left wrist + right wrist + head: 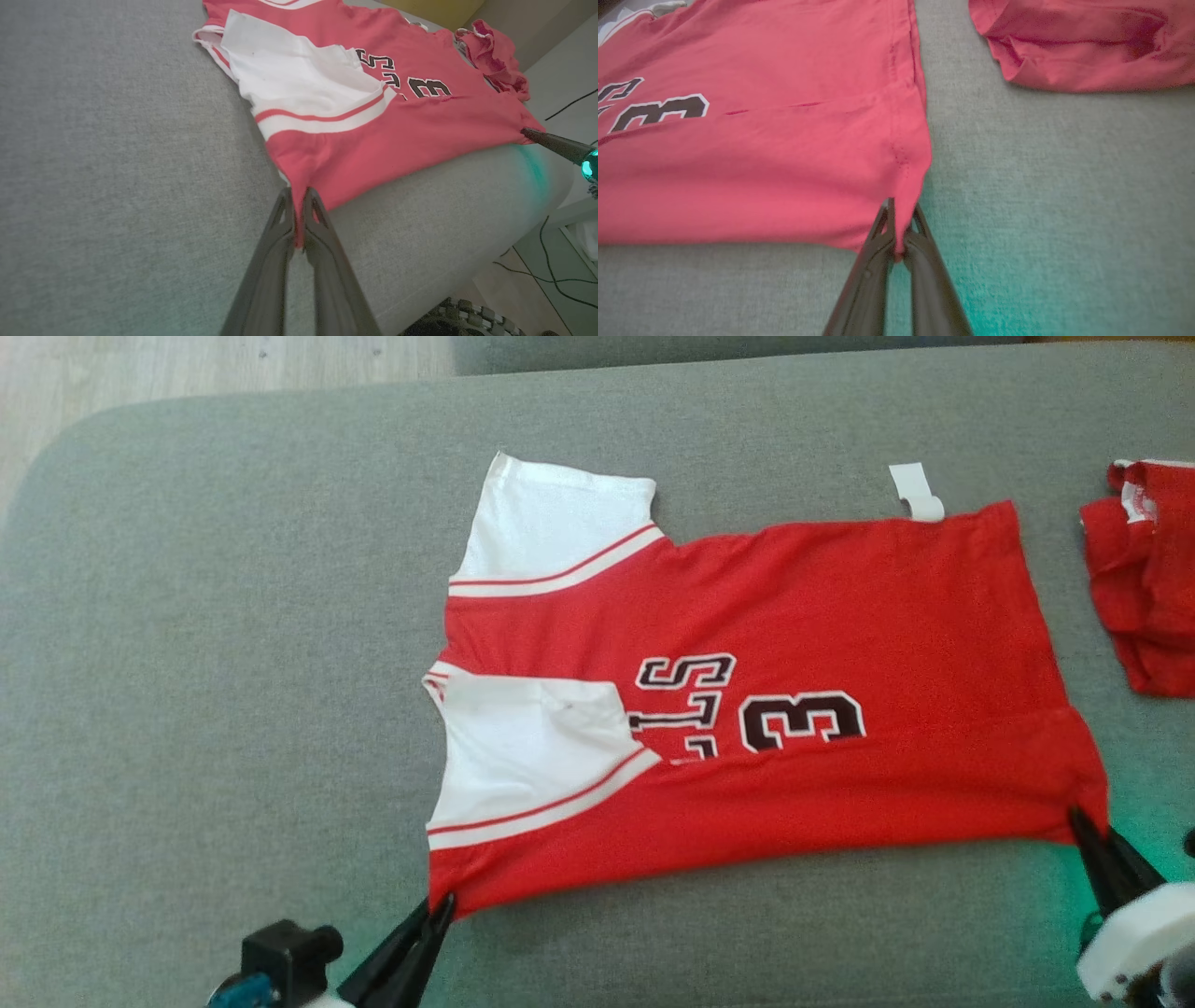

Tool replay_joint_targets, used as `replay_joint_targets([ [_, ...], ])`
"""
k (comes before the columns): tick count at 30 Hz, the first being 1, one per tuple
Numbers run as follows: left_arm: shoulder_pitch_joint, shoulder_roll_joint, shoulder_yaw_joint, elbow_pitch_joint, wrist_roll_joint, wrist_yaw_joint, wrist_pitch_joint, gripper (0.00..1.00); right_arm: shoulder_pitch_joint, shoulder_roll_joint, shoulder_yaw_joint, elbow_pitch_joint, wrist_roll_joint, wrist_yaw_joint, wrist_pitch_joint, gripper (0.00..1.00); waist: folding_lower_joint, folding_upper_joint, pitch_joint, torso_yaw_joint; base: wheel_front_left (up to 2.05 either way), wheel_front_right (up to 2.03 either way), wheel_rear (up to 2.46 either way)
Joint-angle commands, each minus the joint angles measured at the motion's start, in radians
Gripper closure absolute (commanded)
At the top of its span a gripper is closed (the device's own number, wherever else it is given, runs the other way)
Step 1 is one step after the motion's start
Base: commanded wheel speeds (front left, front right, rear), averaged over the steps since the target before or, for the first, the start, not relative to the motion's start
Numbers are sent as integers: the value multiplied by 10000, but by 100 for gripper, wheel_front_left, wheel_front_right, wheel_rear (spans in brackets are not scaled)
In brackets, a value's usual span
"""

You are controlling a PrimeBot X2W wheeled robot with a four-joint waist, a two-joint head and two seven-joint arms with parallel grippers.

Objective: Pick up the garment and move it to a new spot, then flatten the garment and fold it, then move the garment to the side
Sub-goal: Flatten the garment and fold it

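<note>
Grip status first: the left gripper (437, 907) is clamped on the near shoulder-end corner of the garment (840, 607), with a pinch of red cloth visible between its fingers in the left wrist view. The right gripper (1086, 823) is clamped in the same way on the near hem corner. Both hold the one long edge closest to the robot, and the cloth between them lies on the grey cushion (187, 663). Just beyond that edge, the near sleeve (532, 747) is turned in over the chest, partly covering the lettering. The body is spread flat with few wrinkles, so placement and flattening read as complete. A faint crease runs across the lower body in the right wrist view; whether it marks a fold already made cannot be told. Farther on, the far sleeve (551, 518) lies spread outward, not yet folded, and a white tag (917, 493) pokes out at the far hem. Judged stage: folding has begun — the lengthwise fold, the far sleeve and the final move aside remain. A second red garment (1144, 607) lies crumpled at the right, apart.
</note>
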Motion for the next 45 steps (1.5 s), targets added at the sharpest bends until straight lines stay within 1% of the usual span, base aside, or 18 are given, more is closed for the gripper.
replay_joint_targets([
  [1,-283,415,383,-299,-5,117,-19,89,125,-384,-121,-353,-98,65,47,0,2,-1,42,-4,0,0,0],
  [2,-290,454,394,-338,13,172,16,0,223,-361,-267,-521,-153,65,109,0,2,-1,87,-14,0,0,0],
  [5,-612,561,549,-577,35,185,114,0,219,-281,-734,-1096,-384,65,213,0,2,-1,320,-62,0,0,0],
  [8,-1563,871,935,-959,240,56,281,0,-14,-179,-1224,-1740,-663,65,280,0,2,-1,685,-63,0,0,0],
  [10,-2640,1124,1193,-1136,543,-120,611,0,-262,-61,-1502,-2156,-899,65,355,0,2,-1,1001,-63,0,0,0],
  [13,-4586,1127,1386,-994,740,-653,1491,0,-711,134,-1701,-2631,-1339,65,554,0,2,-1,1477,-141,0,0,0],
  [15,-5954,966,1304,-540,734,-1156,2394,0,-1074,232,-1641,-2858,-1598,65,695,0,2,-1,1850,-274,0,0,0],
  [17,-7243,666,1207,158,640,-1561,3287,0,-1443,344,-1498,-3049,-1812,65,770,0,2,-1,2167,-459,0,0,0],
  [21,-9325,120,902,1828,441,-2008,4945,0,-2072,686,-1186,-3240,-2184,65,729,0,2,-1,2714,-926,0,0,0],
  [22,-9325,120,902,1828,441,-2008,4945,0,-2072,686,-1186,-3240,-2184,65,729,0,2,-1,2714,-926,0,0,0],
  [24,-10137,-64,757,2677,424,-2121,5551,0,-2300,840,-1017,-3294,-2300,65,674,0,2,-1,2979,-1142,0,0,0],
  [27,-11050,-225,566,3817,499,-2234,6059,0,-2561,998,-794,-3241,-2353,65,519,0,2,-1,3357,-1469,0,0,0],
  [33,-12059,-248,347,5519,502,-2341,6289,0,-2983,1060,-530,-2770,-2274,65,80,0,2,-1,3935,-1942,0,0,0],
  [38,-12249,-134,3,6315,432,-2371,6344,0,-3224,1133,-400,-2414,-2253,65,-146,0,2,-1,4068,-2150,0,0,0],
  [39,-12224,-142,-74,6397,349,-2374,6383,23,-3266,1117,-396,-2348,-2232,65,-187,0,2,-1,4071,-2161,0,0,0],
  [40,-12183,-168,-134,6428,192,-2376,6440,68,-3308,1100,-405,-2291,-2203,65,-226,0,2,-1,4066,-2161,0,0,0],
  [41,-12155,-184,-222,6396,49,-2377,6492,100,-3355,1082,-424,-2249,-2166,65,-257,0,2,-1,4058,-2148,0,0,0],
  [45,-12184,-110,-617,6024,-381,-2379,6521,100,-3730,930,-464,-2165,-2077,65,-252,0,2,-1,4014,-2008,0,0,0],
])
